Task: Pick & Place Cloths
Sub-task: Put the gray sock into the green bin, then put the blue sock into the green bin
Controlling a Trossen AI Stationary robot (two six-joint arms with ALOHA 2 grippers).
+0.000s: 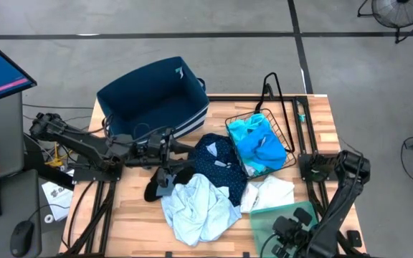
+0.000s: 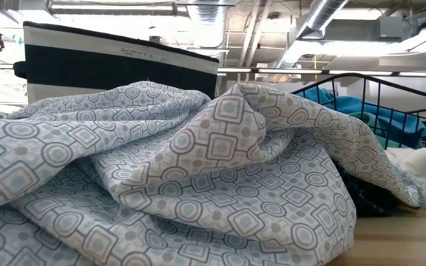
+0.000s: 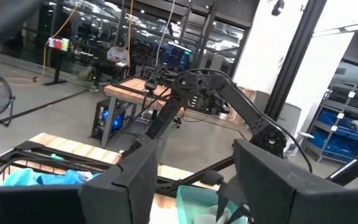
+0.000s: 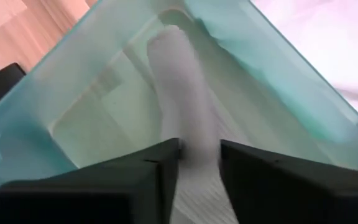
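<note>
Pale grey cloth [image 4: 188,93] sits pinched in right gripper [image 4: 199,163] over green tray [image 4: 303,93]; left gripper [image 3: 191,180] apparently open.

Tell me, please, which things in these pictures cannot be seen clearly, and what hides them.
- Low view: the patterned pale blue cloth fills the front and hides most of the table.
- High view: the right gripper over the green tray is too small to show what it holds.
- Right wrist view: a pale grey cloth hangs between the fingers; its bottom end is cut off.
- High view: the navy bin interior is too dark to judge.
</note>
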